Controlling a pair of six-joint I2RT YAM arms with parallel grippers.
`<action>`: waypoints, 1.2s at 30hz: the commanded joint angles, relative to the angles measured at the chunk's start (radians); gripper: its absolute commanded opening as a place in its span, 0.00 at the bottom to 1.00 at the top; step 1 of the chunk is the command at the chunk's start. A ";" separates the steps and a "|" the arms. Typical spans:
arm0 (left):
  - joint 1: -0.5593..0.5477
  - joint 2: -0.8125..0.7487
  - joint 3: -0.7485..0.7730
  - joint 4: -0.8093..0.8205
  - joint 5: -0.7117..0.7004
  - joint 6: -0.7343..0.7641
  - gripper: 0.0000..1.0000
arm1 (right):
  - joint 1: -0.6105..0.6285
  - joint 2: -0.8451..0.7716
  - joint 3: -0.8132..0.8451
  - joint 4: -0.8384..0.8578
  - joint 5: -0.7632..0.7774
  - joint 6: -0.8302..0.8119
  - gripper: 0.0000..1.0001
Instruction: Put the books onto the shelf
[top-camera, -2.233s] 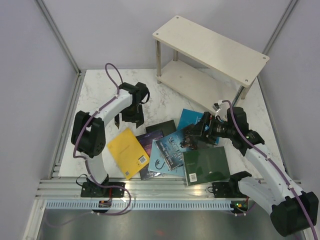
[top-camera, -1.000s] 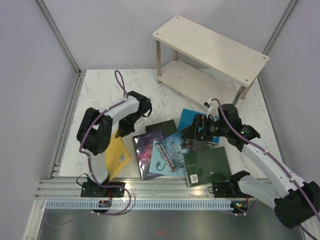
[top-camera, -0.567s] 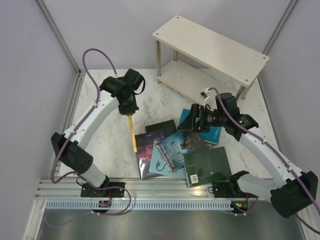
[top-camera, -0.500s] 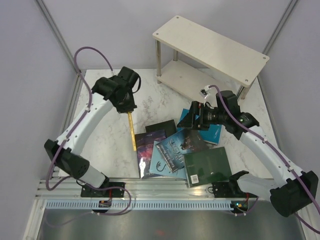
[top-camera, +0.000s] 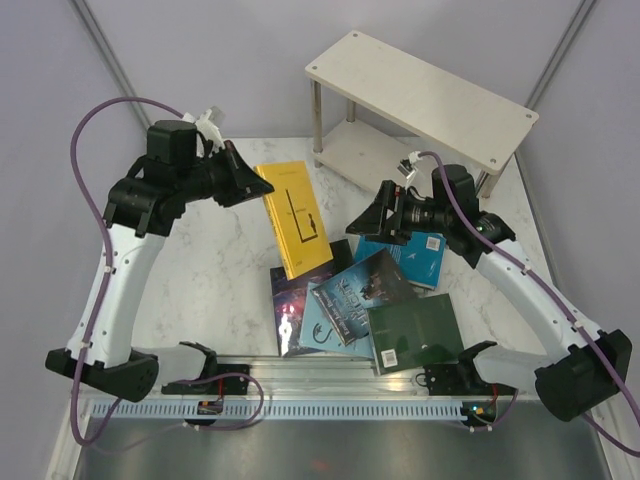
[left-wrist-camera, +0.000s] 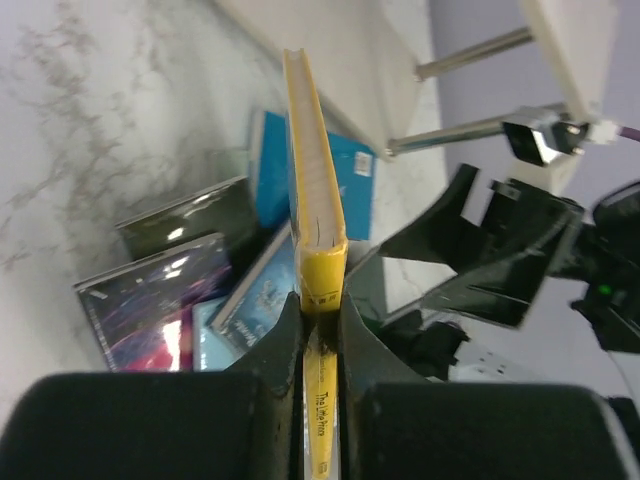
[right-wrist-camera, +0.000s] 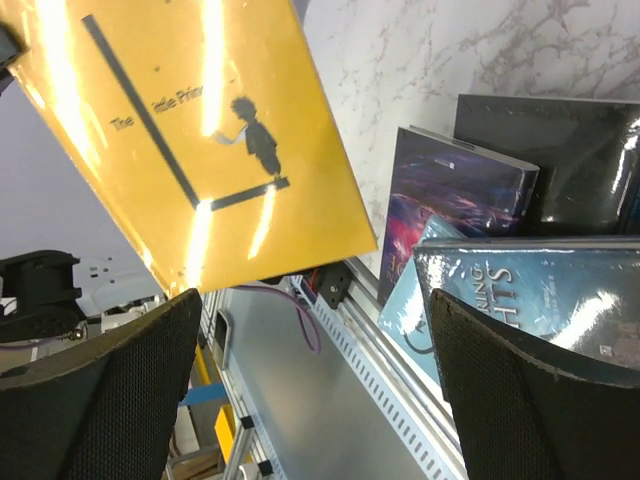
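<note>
Yellow book (top-camera: 293, 218) is clamped by its edge in the closed left gripper (top-camera: 248, 186), raised above the marble table (top-camera: 200, 255). Right gripper (top-camera: 378, 220) stands fully spread, empty, facing the cover. Other books (top-camera: 352, 296) lie flat on the table, near the shelf (top-camera: 430, 95).

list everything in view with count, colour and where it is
shelf: 1, cream, two tiers, far right of table
yellow book: 1, yellow, lifted above the table
black book: 1, black, far side of pile
purple book: 1, purple galaxy, left of pile
dark blue book: 1, dark blue, middle, on top
pale blue book: 1, light cyan, partly under dark blue book
cyan book: 1, cyan, right far side of pile
green book: 1, dark green, near right
table: 1, white marble, under everything
left gripper: 1, black, shut on yellow book
right gripper: 1, black, open, empty, over pile's far side
</note>
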 joint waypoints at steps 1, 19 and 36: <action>0.045 -0.072 -0.014 0.250 0.369 -0.004 0.02 | 0.003 0.009 0.067 0.061 -0.026 0.037 0.98; 0.157 -0.249 -0.479 1.022 0.755 -0.570 0.02 | 0.003 -0.043 -0.224 0.883 -0.298 0.661 0.97; 0.155 -0.128 -0.456 0.869 0.803 -0.432 0.23 | 0.003 -0.063 -0.147 0.935 -0.384 0.730 0.00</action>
